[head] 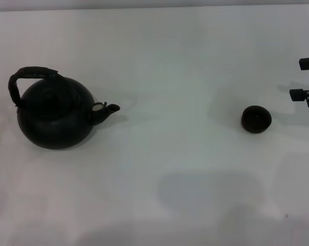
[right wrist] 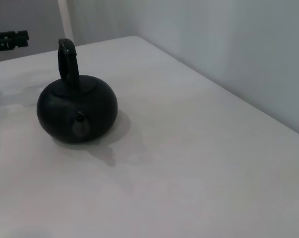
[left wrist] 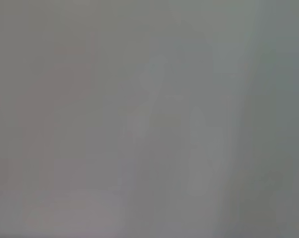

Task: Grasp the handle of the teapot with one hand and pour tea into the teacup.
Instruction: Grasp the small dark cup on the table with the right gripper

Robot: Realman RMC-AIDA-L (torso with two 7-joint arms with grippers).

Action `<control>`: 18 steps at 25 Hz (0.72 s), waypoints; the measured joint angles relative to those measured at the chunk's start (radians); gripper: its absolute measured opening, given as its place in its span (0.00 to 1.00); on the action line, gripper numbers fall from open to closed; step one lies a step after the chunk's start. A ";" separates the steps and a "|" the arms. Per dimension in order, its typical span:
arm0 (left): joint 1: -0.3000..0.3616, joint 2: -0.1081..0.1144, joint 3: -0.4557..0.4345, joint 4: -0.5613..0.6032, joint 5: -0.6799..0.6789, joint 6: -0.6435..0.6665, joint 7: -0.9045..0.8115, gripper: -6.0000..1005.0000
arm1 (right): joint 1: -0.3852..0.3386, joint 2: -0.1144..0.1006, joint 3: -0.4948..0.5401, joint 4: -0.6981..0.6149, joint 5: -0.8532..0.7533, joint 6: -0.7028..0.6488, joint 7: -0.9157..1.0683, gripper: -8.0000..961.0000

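Observation:
The teapot [head: 54,115] stands upright on the white table at the left, its stubby spout [head: 107,110] pointing right toward the teacup. Its arched handle [head: 31,76] rises over the knobbed lid. The teapot also shows in the right wrist view [right wrist: 77,111], spout toward the camera, handle [right wrist: 68,62] upright. The small black teacup [head: 256,119] sits at the right. My right gripper [head: 304,78] is at the right edge, just right of and behind the teacup, open and empty. A black part of my left gripper [right wrist: 9,39] shows beyond the teapot, apart from it. The left wrist view shows only blank grey.
The white table [head: 169,179] runs to a far edge [right wrist: 134,38], with a pale wall [right wrist: 228,44] behind it. Nothing else stands between the teapot and the teacup.

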 joint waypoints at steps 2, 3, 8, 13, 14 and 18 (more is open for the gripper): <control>0.000 0.000 0.000 0.000 0.000 0.003 0.001 0.80 | 0.000 0.001 -0.001 0.000 0.000 0.000 0.001 0.89; 0.000 0.001 0.000 0.000 0.000 0.006 0.001 0.80 | 0.000 0.002 -0.002 0.000 0.000 -0.001 0.002 0.89; -0.011 0.003 0.000 0.000 -0.004 0.009 0.005 0.80 | 0.005 0.007 -0.001 0.009 -0.003 -0.002 0.005 0.89; -0.018 0.003 0.000 0.000 -0.002 0.008 0.005 0.80 | 0.035 0.018 -0.010 0.013 -0.075 -0.004 0.066 0.89; -0.018 0.003 0.000 0.000 -0.002 0.007 0.005 0.80 | 0.044 0.027 -0.011 0.015 -0.101 -0.004 0.076 0.89; -0.017 0.003 0.000 0.000 -0.003 0.005 0.006 0.80 | 0.075 0.080 -0.012 0.019 -0.214 -0.039 0.074 0.89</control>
